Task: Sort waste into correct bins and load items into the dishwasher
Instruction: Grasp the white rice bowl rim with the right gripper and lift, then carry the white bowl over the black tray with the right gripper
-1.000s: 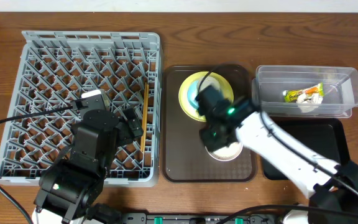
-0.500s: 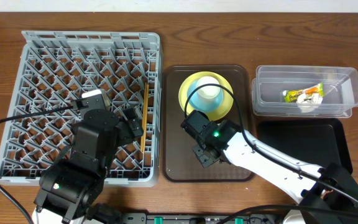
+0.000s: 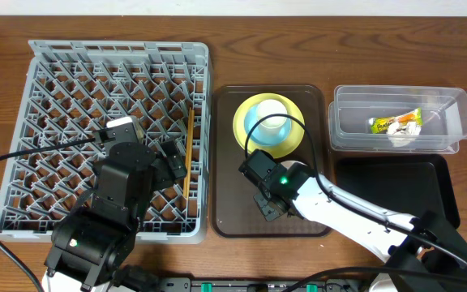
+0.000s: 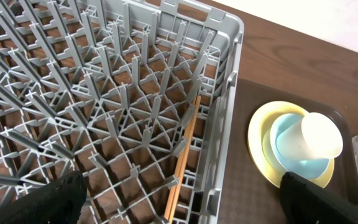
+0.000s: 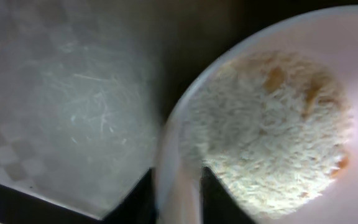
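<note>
Straddling the rim of the white bowl (image 5: pixel 348 43), the right tool (image 5: pixel 178 190) appears to be still closing on it, though the close view is blurred. The bowl holds rice scraps (image 5: pixel 266 124) over the near end of the brown tray (image 3: pixel 232 207). The left tool (image 4: pixel 179 206) stands wide apart above the dish rack (image 3: pixel 71 81), left of the tray

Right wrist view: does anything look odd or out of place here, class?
Yes. The white bowl is still full of rice and beige scraps, uncleared, while the right fingers close on its rim.
</note>
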Motion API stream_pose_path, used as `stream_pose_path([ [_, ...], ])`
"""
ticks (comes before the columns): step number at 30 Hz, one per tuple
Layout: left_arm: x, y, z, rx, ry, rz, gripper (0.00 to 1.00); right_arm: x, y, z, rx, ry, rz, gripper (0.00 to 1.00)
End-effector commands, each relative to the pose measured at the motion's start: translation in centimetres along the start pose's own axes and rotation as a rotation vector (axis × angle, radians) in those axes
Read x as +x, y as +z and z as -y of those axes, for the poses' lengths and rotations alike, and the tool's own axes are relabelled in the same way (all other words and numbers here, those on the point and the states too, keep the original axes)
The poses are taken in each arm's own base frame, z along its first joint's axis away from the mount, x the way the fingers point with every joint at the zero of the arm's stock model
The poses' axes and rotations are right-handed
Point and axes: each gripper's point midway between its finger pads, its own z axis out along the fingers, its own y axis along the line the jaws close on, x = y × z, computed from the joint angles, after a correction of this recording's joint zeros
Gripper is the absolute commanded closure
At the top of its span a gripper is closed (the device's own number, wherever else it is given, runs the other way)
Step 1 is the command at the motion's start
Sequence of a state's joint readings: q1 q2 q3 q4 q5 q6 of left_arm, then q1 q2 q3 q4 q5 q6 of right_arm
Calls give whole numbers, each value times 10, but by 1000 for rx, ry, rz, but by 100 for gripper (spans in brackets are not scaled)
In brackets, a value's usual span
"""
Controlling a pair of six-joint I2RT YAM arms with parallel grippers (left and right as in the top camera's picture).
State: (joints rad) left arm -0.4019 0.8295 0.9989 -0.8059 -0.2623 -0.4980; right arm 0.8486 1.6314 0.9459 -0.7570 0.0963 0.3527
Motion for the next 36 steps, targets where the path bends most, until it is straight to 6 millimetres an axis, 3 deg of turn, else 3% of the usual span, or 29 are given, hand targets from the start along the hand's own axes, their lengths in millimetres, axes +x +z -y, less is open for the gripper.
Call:
stream_pose_path([
  [1, -3, -1, -2, -12, -5, 11, 0, 0, -1, -1, 0, 12, 10, 84],
  [3, -3, -1, -2, -12, -5, 11, 0, 0, -2, -1, -1, 13, 11, 90],
  [12, -3, -1, -2, -12, -5, 11, 0, -7, -13, -3, -6, 5, 14, 99],
  [26, -3, -1, -2, -12, -5, 11, 0, -30, -70, -3, -5, 13, 30, 99],
  [31, -3, -1, -2, -12, -5, 11, 0, -27, -88, 21, 7, 78, 29, 99],
  [36, -3, -1, -2, -12, -5, 11, 0, -18, -112, 69, 18, 230, 47, 99],
])
